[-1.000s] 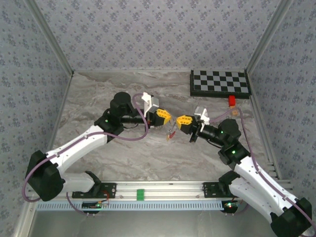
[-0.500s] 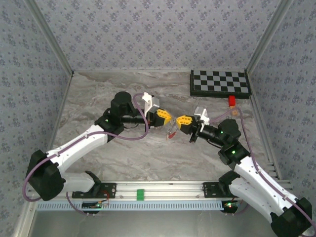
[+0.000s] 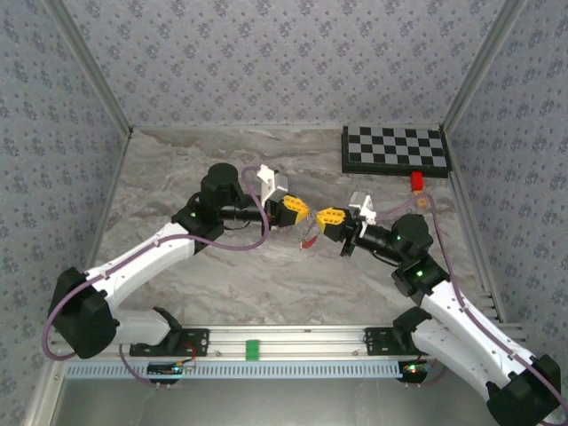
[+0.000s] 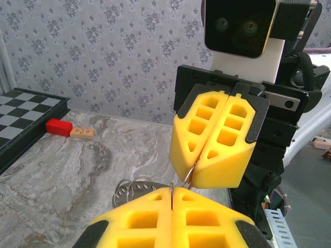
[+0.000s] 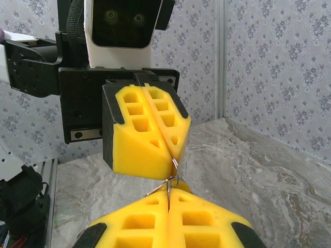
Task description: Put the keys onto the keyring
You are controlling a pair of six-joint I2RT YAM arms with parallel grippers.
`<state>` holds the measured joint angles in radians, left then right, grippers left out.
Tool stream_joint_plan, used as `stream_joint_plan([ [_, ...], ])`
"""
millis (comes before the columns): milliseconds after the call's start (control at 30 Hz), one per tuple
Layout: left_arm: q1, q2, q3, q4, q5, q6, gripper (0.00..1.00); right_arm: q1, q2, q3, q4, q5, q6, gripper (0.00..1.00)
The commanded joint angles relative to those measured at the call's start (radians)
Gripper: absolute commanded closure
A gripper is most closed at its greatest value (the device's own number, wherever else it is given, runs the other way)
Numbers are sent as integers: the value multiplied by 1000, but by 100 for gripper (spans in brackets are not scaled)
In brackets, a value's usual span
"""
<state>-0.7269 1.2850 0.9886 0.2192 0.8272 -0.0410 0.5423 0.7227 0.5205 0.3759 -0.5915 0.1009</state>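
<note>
view: top external
keyring (image 3: pixel 308 236): held off the table between the two grippers, its red tag (image 3: pixel 306 240) hanging just under their tips
left gripper (image 3: pixel 305 215): just beside the keyring on the left arm's side, jaws closed
right gripper (image 3: pixel 320 216): just beside the keyring on the other side, jaws closed, tips almost meeting the left gripper's
chessboard (image 3: pixel 397 148): well beyond the keyring and off to the right, against the back wall
red block (image 3: pixel 414 180): between the keyring and the chessboard's right end, close to the board
change: over the last second the left gripper has stayed in place; the red tag still hangs just under the grippers; right arm (image 3: pixel 453 311), chessboard and red block as before

view: left wrist
left gripper (image 4: pixel 171 194): jaws pressed together, a thin wire of the keyring standing up out of the seam
keyring (image 4: pixel 135 186): silvery loops just beside the left gripper's fingers, wire running on up to the right gripper
right gripper (image 4: pixel 198 173): just above the keyring, jaws clamped on the wire at their tips
red block (image 4: pixel 58 127): well behind the keyring, touching a tan block (image 4: pixel 83 133)
chessboard (image 4: pixel 20 116): beyond the keyring, past the red block

view: right wrist
right gripper (image 5: pixel 168 199): jaws closed, keyring wire rising from the seam
keyring (image 5: pixel 171 181): a small wire loop bridging both grippers' tips
left gripper (image 5: pixel 172 159): directly above the keyring, jaws closed on the wire
</note>
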Motion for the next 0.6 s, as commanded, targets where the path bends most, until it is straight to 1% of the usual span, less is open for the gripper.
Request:
stream_joint_plan([
  [0,-7,-10,34,14,44,19,100,7,-2,-3,41,-5,9,100],
  [433,-18,-15,38,-25,87,44,100,6,20,10,21,15,13,100],
  [567,-18,-22,33,-18,57,42,100,5,17,9,18,25,19,100],
])
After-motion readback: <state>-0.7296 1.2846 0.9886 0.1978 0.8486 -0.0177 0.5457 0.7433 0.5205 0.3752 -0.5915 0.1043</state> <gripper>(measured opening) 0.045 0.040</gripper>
